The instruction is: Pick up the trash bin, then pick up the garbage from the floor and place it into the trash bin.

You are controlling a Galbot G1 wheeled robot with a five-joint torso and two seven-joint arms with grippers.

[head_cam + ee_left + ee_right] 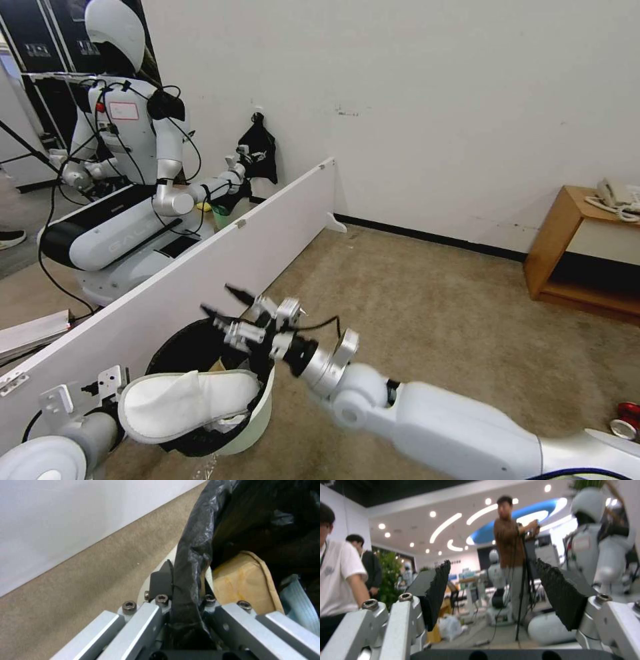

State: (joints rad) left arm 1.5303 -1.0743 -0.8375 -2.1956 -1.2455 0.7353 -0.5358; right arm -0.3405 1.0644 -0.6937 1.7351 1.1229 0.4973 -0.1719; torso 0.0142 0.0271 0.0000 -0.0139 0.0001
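The trash bin [260,413], white with a black bag over its rim, hangs at the lower left. My left gripper [110,387] is shut on its near rim. In the left wrist view the left gripper [185,578] pinches the bag-covered rim [196,537], and a tan flat piece [246,580] lies inside. A white slipper [187,400] rests across the bin's mouth. Just above the bin's far rim, my right gripper [217,299] is open and empty; in the right wrist view its pads [436,590] stand wide apart around the gripper's middle [491,562]. A red can [627,417] lies on the carpet at the far right.
A long white partition board [200,280] runs along the left of the bin. Behind it stands another white robot [127,133]. A wooden side table [580,253] with a phone sits against the wall at the right. Open carpet [433,307] stretches between.
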